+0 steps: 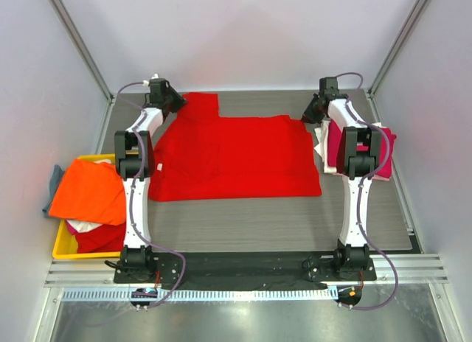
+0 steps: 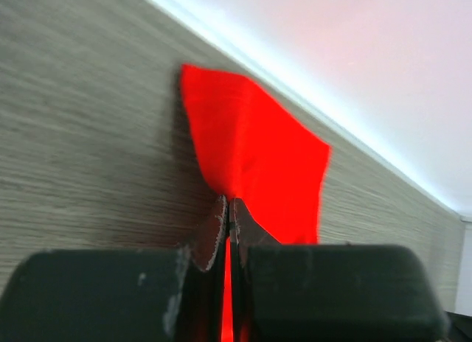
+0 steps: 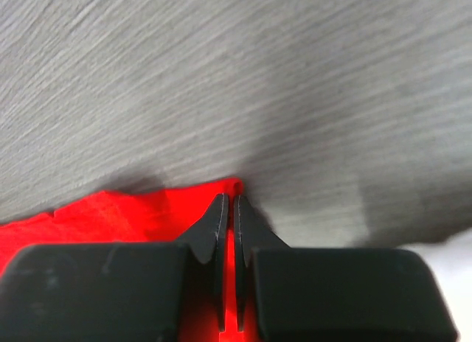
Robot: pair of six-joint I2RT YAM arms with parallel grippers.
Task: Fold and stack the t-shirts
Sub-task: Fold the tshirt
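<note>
Left jaws clamped on red t-shirt (image 1: 236, 158), right jaws too, pinched edges hidden

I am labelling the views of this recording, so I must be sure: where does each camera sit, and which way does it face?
Top external: above and behind the arms, looking down on the table and red t-shirt; left arm and right arm show.
Left wrist: on the left arm, facing the table's far edge over the shirt's far-left corner; left gripper shut on it.
Right wrist: low over the table, facing the shirt's far-right corner; right gripper shut on it.
Shared: every view shows the shirt.
</note>
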